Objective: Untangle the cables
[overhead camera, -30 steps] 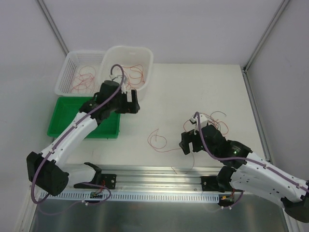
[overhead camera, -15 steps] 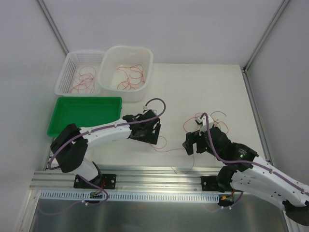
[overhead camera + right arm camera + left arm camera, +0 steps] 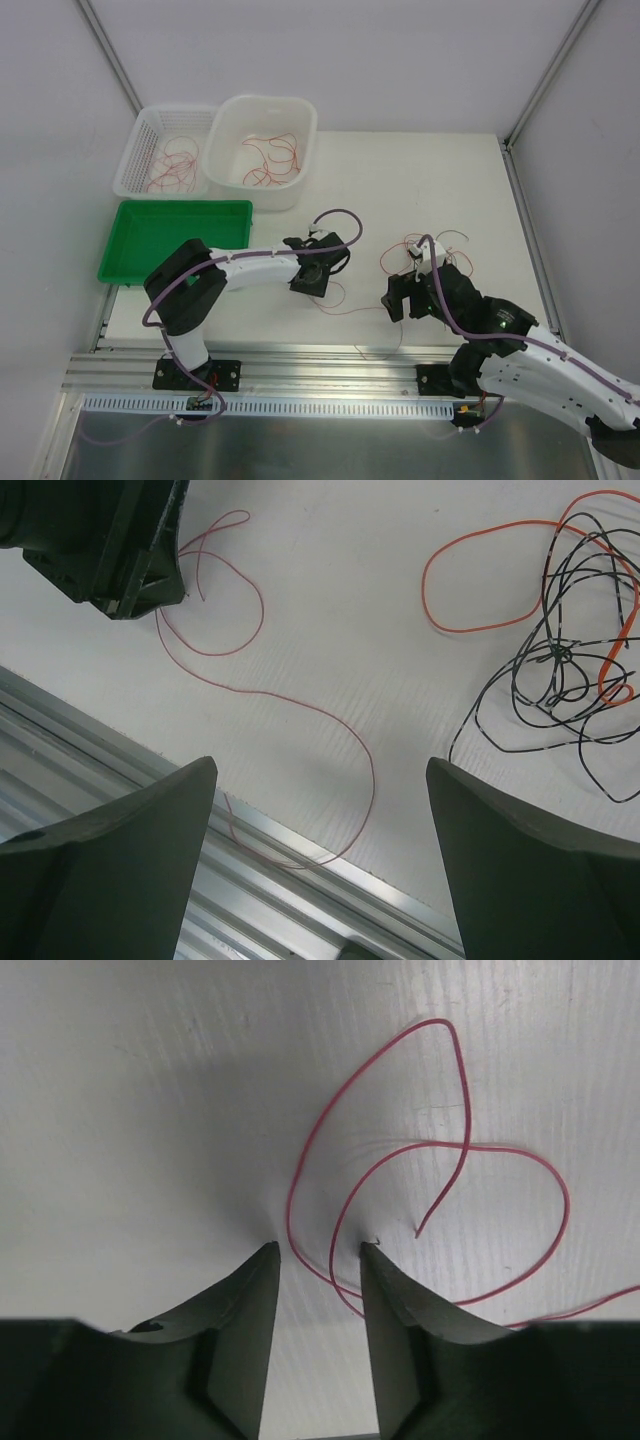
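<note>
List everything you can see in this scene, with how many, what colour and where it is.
table: one, white, under everything
basket: one, white mesh, far left
tub: one, white, right of basket
tray: one, green, in front of basket
basket wires: several, red
tub wires: several, red
loose wire: one, red, table centre
tangle: one, black and orange, table right
rail: one, silver, near edge
left arm, right arm: white
left gripper: black, open, straddling loose wire
right gripper: black, open, near tangle
</note>
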Available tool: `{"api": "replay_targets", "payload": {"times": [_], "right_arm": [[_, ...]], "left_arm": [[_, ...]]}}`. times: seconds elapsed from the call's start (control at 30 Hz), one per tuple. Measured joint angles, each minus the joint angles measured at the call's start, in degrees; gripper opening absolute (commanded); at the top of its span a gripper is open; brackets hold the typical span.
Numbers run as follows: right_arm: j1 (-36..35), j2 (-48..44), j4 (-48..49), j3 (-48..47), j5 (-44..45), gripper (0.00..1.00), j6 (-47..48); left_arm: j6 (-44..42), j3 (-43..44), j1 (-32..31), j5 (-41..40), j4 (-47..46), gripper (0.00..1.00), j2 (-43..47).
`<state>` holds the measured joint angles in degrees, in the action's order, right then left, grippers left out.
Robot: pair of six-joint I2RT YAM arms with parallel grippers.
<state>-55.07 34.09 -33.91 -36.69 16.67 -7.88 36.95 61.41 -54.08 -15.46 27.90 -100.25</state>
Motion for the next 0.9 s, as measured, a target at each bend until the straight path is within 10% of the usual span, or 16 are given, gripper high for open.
{"api": "replay_targets", "payload": {"times": [0.17, 0.9], "right_arm": [[0.00, 0.11, -0.02, 0.00, 0.24, 0.91, 0.00], [0.00, 0.00, -0.24, 0.04, 1.53, 0.91, 0.00]], "left_arm": [[0.13, 0.85, -0.33, -0.13, -0.52, 0.00, -1.01], [-16.72, 19.80, 5.62, -9.99, 8.04, 0.00, 22.38]]}}
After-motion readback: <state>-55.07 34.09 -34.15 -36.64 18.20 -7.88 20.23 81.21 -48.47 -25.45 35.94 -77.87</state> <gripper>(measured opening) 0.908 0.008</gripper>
